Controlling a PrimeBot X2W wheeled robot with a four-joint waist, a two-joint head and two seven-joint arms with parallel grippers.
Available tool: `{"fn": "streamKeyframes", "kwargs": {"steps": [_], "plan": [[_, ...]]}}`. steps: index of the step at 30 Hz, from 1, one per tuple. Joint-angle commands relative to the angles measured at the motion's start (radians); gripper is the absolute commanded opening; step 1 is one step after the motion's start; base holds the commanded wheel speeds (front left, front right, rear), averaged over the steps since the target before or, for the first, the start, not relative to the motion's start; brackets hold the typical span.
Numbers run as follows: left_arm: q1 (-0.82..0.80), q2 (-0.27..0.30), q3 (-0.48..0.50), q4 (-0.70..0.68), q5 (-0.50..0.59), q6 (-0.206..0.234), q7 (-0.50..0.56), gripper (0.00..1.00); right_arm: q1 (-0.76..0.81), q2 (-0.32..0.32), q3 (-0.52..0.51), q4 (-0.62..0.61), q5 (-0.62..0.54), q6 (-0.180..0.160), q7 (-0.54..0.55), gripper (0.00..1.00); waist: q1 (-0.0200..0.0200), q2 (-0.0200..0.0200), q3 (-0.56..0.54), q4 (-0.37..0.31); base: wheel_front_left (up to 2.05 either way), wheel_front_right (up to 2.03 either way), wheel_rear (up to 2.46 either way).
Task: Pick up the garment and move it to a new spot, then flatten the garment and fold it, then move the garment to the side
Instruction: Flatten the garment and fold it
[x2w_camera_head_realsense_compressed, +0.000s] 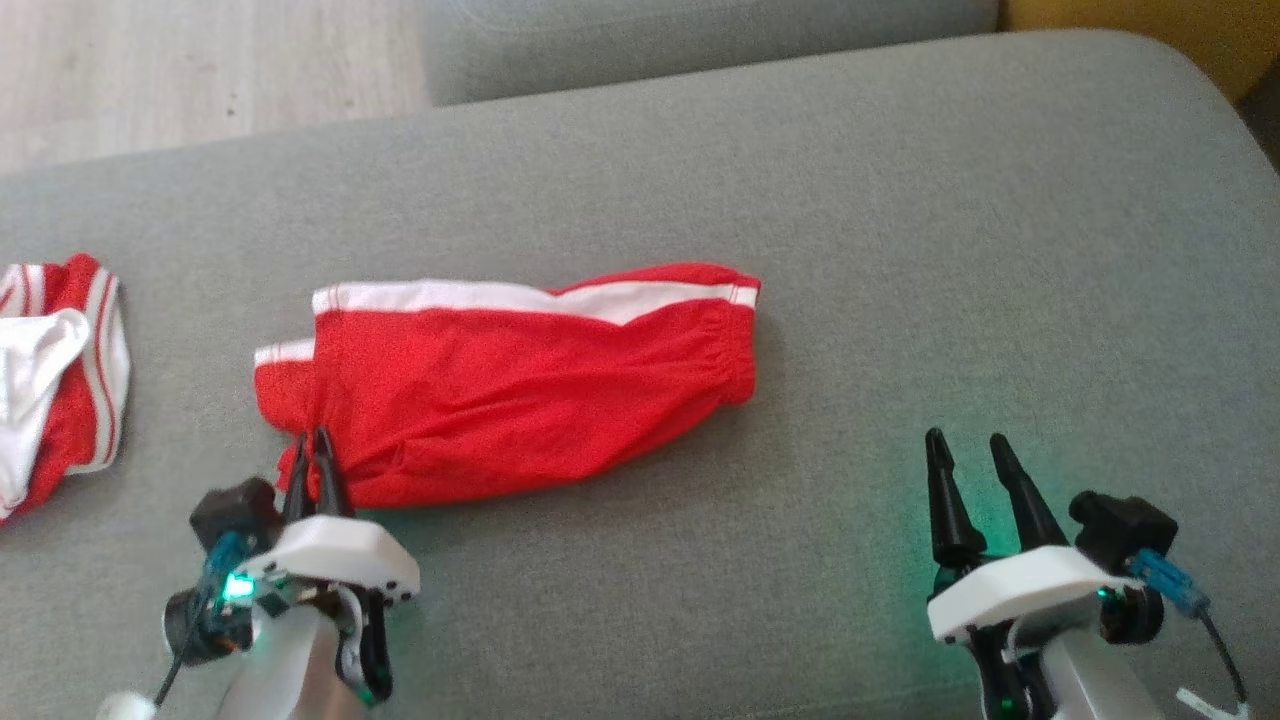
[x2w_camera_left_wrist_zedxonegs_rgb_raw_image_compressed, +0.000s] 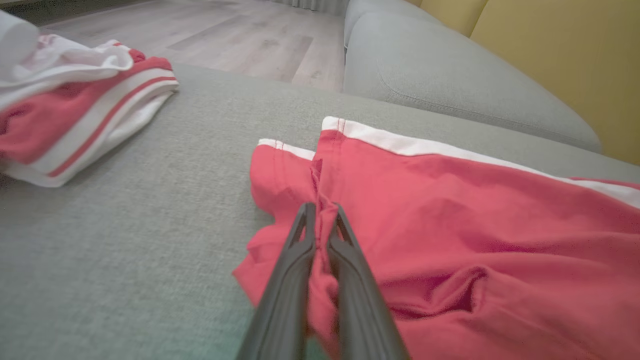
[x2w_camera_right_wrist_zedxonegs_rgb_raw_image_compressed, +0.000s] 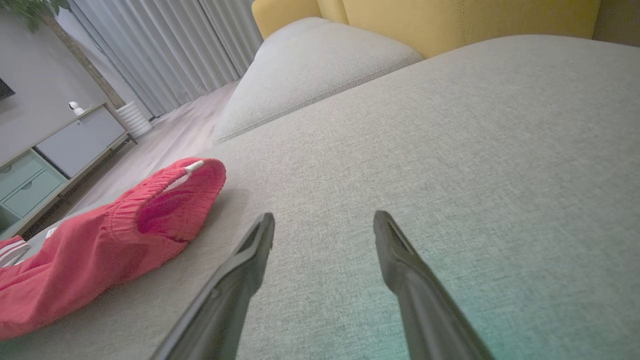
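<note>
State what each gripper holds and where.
The left gripper pinches the red shorts at a fabric fold near the leg openings; the right gripper is open, holding nothing.

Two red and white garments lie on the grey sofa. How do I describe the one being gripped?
On the grey fabric sofa seat, look at the middle. The red cloth shorts with a white side stripe lie flat, pinched by the left end effector. The other garment, red with white stripes, lies crumpled at the left edge.

Big grey sofa cushion (x2w_camera_head_realsense_compressed: 900, 200) under everything; crumpled red-and-white bundle (x2w_camera_head_realsense_compressed: 55, 370) sitting off on the left; pale wood floor (x2w_camera_head_realsense_compressed: 200, 70) behind; yellow backrest (x2w_camera_right_wrist_zedxonegs_rgb_raw_image_compressed: 450, 20) and grey curtains (x2w_camera_right_wrist_zedxonegs_rgb_raw_image_compressed: 165, 50) too
</note>
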Motion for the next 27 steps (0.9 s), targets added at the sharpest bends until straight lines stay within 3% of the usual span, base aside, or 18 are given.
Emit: {"fn": "streamKeyframes", "kwargs": {"steps": [1,8,9,10,18,27], "plan": [[0.007,0.014,0.041,-0.08,0.015,0.011,-0.012,0.0,-0.004,-0.002,0.021,-0.023,-0.006,0.004,-0.014,1.0,0.0003,-0.0001,-0.024,0.016,0.0,0.0,0.0],[0.144,0.012,0.043,-0.233,-0.018,0.032,-0.012,0.0,0.025,-0.002,0.017,-0.023,-0.001,0.004,-0.014,1.0,0.0003,-0.0001,-0.056,0.028,0.0,0.0,0.0],[0.16,0.012,0.038,-0.241,-0.015,0.041,-0.012,0.29,0.027,-0.002,0.015,-0.022,-0.001,0.004,-0.014,1.0,0.0003,-0.0001,-0.06,0.031,0.0,0.0,0.0],[0.174,0.012,0.034,-0.249,-0.013,0.048,-0.012,1.0,0.028,-0.002,0.013,-0.022,0.0,0.004,-0.014,1.0,0.0003,-0.0001,-0.062,0.034,0.0,0.0,0.0],[0.268,0.012,0.022,-0.34,0.034,0.083,-0.012,1.0,0.012,-0.002,0.03,-0.041,-0.001,0.004,-0.014,1.0,0.0003,-0.0001,-0.075,0.05,0.0,0.0,0.0],[0.305,0.011,-0.027,-0.37,0.07,0.08,-0.012,1.0,-0.061,-0.002,0.099,-0.061,0.004,0.004,-0.014,1.0,0.0003,-0.0001,-0.067,0.091,0.0,0.0,0.0]]}}
